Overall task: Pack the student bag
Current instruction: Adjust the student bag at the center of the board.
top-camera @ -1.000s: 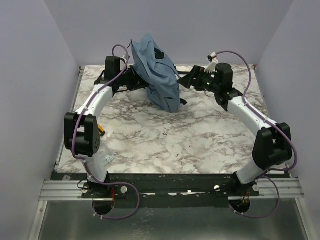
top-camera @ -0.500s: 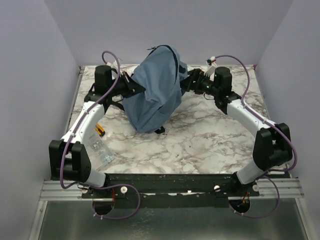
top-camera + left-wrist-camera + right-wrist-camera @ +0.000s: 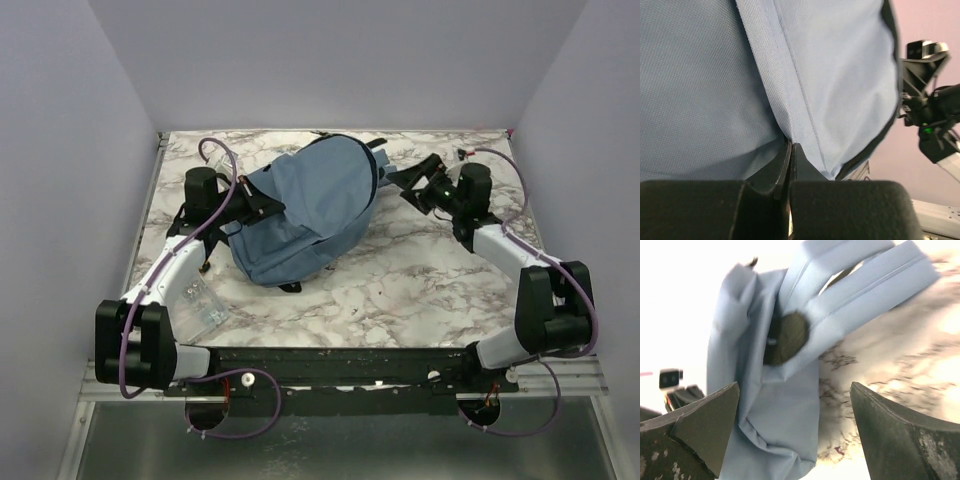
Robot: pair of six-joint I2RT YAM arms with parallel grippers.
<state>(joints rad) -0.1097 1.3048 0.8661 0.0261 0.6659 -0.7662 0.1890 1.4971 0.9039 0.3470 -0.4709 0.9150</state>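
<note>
Marbled surface [image 3: 430, 270], closed in by plain lilac walls [image 3: 60, 150], carries the bag [image 3: 305, 215] across its far middle. We see the bag slumped on its side. Its long axis runs on a diagonal from near-left to far-right, and the rounded end with black trim points far-right. No opening shows from above, and nothing is going in, so we judge the packing hardly begun.

The left end effector [image 3: 258, 200] is clenched on the bag. In the left wrist view its fingertips [image 3: 782, 161] meet on a fold of blue fabric beside a seam, on the bag's left flank toward the near-left end.

The right end effector [image 3: 412, 182] is released, jaws spread wide, just beside the bag's far-right end. In the right wrist view the bag lies straight ahead, with padded blue straps [image 3: 860, 285] fanned toward it and nothing between the fingers.

So the left arm holds one side, and the free right arm is nearer the strap end. We judge the next move turns on the right one closing there, working against the left along that diagonal.

Outward, a clear packet [image 3: 203, 308] lies beside the left arm, apart from the bag.
</note>
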